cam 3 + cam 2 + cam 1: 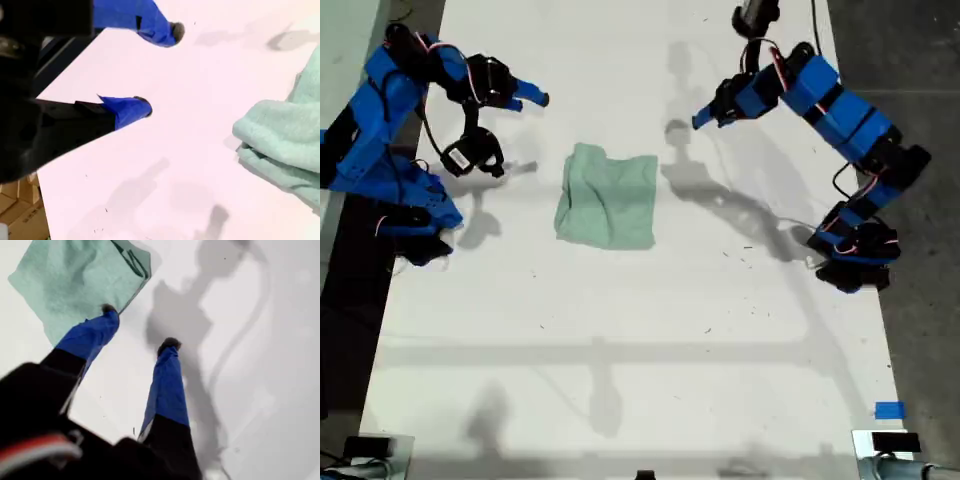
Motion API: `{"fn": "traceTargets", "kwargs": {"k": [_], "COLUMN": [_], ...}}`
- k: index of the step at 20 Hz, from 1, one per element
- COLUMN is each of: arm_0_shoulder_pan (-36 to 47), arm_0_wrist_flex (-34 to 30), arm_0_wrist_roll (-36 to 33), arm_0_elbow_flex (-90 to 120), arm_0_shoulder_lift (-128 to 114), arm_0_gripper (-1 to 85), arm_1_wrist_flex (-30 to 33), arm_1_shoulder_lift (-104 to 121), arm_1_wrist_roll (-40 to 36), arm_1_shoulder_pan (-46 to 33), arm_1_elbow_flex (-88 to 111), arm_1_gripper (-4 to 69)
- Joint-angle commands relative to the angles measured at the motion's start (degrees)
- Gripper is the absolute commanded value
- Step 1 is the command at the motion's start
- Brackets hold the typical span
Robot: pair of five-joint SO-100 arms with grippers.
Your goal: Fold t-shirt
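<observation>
The pale mint-green t-shirt [608, 197] lies folded into a small, rumpled rectangle in the middle of the white table [620, 330]. My first gripper [700, 120] hovers open on the arm at the exterior view's right, just beyond the shirt's far right corner. In the first wrist view, both blue fingers [167, 385] are spread with nothing between them [140, 327], and the shirt [75, 285] lies just past one fingertip. My second gripper [538, 98], on the arm at the exterior view's left, is open [161, 70] and empty, a short way off the shirt's thick folded edge [285, 145].
Arm shadows fall on the table beside the shirt. A blue tape mark [888, 410] sits near the table's front corner at the exterior view's right. Cardboard boxes [20, 210] stand on the floor beyond the table edge. Both arm bases flank the table.
</observation>
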State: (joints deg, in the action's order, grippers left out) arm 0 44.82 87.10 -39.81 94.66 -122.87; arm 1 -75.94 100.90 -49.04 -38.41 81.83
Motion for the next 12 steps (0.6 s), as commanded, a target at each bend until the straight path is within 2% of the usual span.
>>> {"fn": "traceTargets", "kwargs": {"k": [1,3,8,11,12], "arm_0_shoulder_pan": [-5.5,-10.5,-19.3,-21.8,-22.9], "arm_0_wrist_flex": [-6.8,-10.7,-16.0,-11.6,-11.1], "arm_0_wrist_roll": [4.0,7.5,20.9,27.7,27.9], "arm_0_elbow_flex": [15.0,26.5,54.0,66.3,68.7], "arm_0_shoulder_lift": [-13.4,-22.6,-45.5,-63.2,-68.1], "arm_0_gripper": [18.1,14.9,7.5,1.8,0.9], "arm_1_wrist_flex": [4.8,4.2,6.2,3.2,2.5], "arm_1_shoulder_lift": [21.4,35.1,66.0,92.5,95.9], "arm_1_wrist_roll": [5.4,10.7,30.5,41.9,45.9], "arm_1_shoulder_pan": [-1.4,-0.2,10.5,19.2,21.0], "arm_1_elbow_flex": [18.2,30.9,65.1,82.5,86.4], "arm_1_gripper": [12.5,4.6,-1.3,-1.3,-1.3]}}
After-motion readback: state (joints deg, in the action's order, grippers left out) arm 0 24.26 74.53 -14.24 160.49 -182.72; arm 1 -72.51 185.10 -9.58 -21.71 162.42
